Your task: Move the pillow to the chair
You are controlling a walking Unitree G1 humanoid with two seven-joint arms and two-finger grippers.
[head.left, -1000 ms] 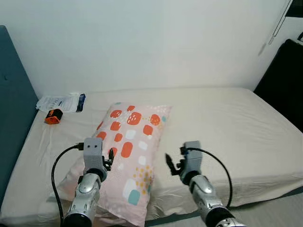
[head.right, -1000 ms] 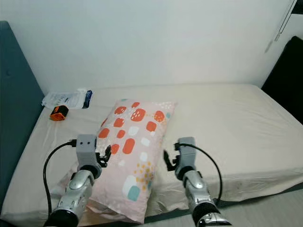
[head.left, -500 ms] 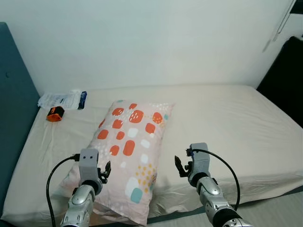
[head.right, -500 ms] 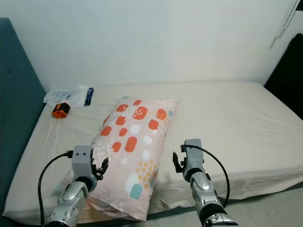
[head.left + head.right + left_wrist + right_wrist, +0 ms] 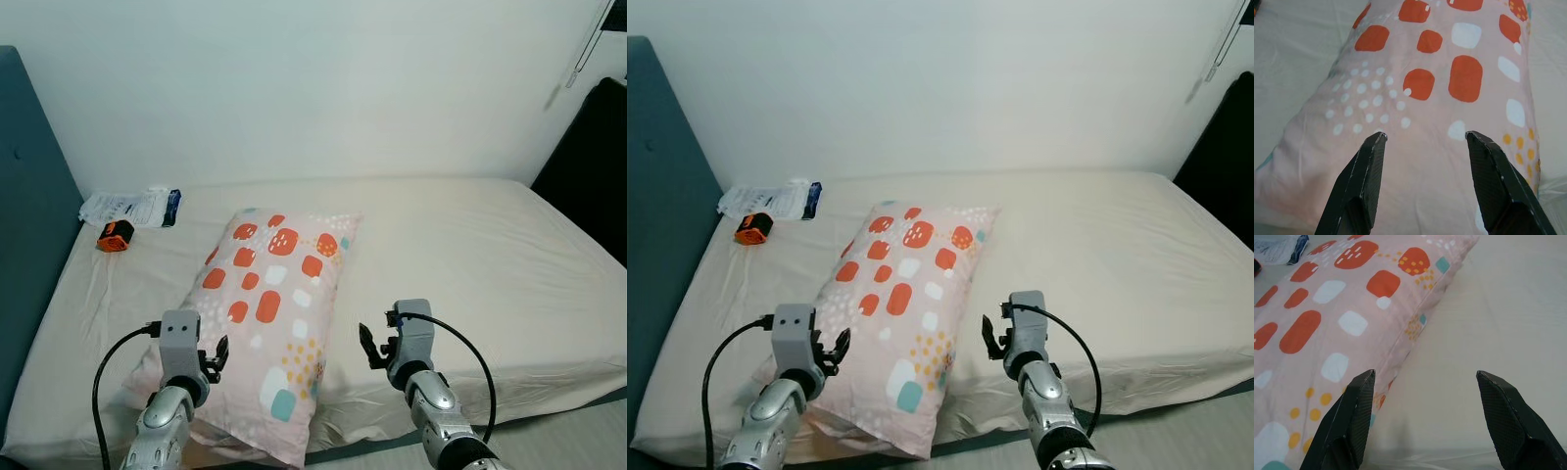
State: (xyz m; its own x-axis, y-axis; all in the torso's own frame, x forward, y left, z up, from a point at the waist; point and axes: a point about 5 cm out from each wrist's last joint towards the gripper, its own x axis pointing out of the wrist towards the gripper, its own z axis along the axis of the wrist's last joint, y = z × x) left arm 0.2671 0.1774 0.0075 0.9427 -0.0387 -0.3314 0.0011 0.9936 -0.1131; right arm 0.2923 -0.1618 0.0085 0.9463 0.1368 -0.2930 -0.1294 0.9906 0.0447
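Note:
A pink pillow (image 5: 269,308) with orange, white and teal patches lies lengthwise on the cream bed (image 5: 470,245), its near end at the bed's front edge. My left gripper (image 5: 217,353) stands open just above the pillow's near left corner; the left wrist view has the pillow (image 5: 1425,93) spread between its two black fingers (image 5: 1359,181). My right gripper (image 5: 372,348) is open too, a little to the right of the pillow, over bare sheet; its wrist view takes in the pillow's right edge (image 5: 1352,318) and the sheet (image 5: 1484,333).
A small orange and black object (image 5: 114,235) and a white printed packet (image 5: 129,208) lie at the bed's far left corner. A dark blue headboard (image 5: 24,196) rises on the left. Something black (image 5: 588,166) stands at the far right by the white wall.
Both grippers have dropped lower and nearer to me than a second ago, and the camera view has shifted slightly. The pillow has not moved.

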